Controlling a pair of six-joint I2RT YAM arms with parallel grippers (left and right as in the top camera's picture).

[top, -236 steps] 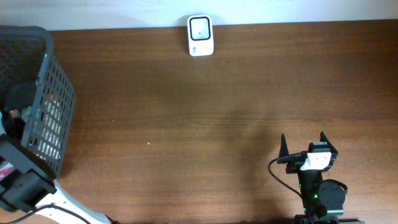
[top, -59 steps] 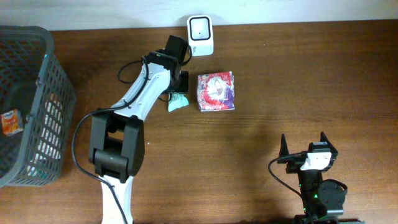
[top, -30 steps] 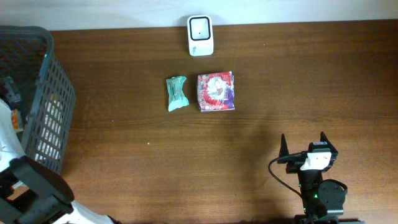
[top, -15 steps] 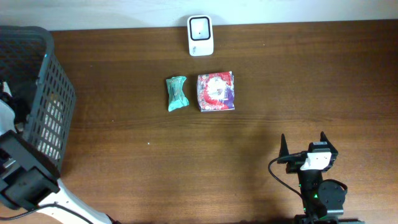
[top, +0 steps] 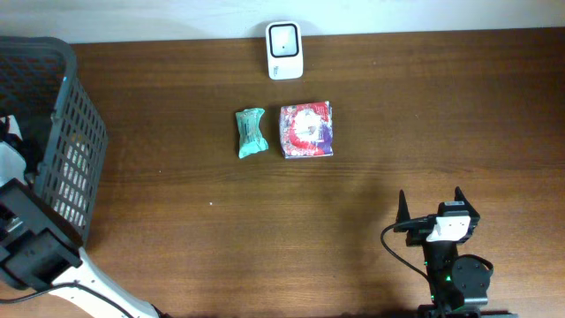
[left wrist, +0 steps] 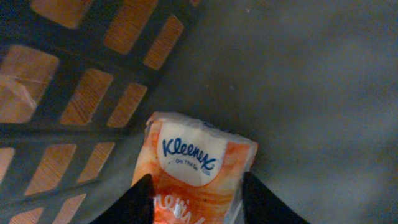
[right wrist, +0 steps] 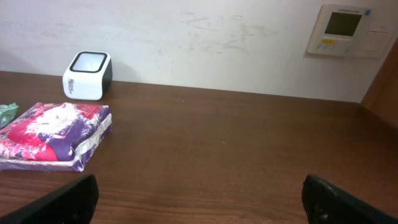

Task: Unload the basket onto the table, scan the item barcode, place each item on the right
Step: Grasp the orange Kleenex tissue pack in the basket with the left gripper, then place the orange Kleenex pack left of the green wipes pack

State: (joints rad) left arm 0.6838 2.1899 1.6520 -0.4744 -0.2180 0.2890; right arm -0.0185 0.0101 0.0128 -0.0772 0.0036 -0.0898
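Observation:
An orange and white Kleenex tissue pack (left wrist: 193, 155) lies on the grey floor of the basket (left wrist: 93, 124). My left gripper (left wrist: 198, 180) reaches down inside the basket, and its two black fingers press against the pack's left and right sides. From above, only the left arm (top: 11, 146) shows, at the basket's (top: 66, 115) edge, and the pack is hidden. The white barcode scanner (top: 284, 50) stands at the table's far edge. My right gripper (top: 431, 198) rests open near the front right, holding nothing.
A teal wrapped item (top: 251, 132) and a red and purple packet (top: 305, 130) lie side by side in front of the scanner (right wrist: 87, 75). The packet (right wrist: 56, 134) sits far left of my right gripper (right wrist: 199, 186). A wall runs behind the table.
The left arm has settled lower inside the basket over the last second. Its jaws have narrowed onto the tissue pack. The right arm and the items on the table have not moved.

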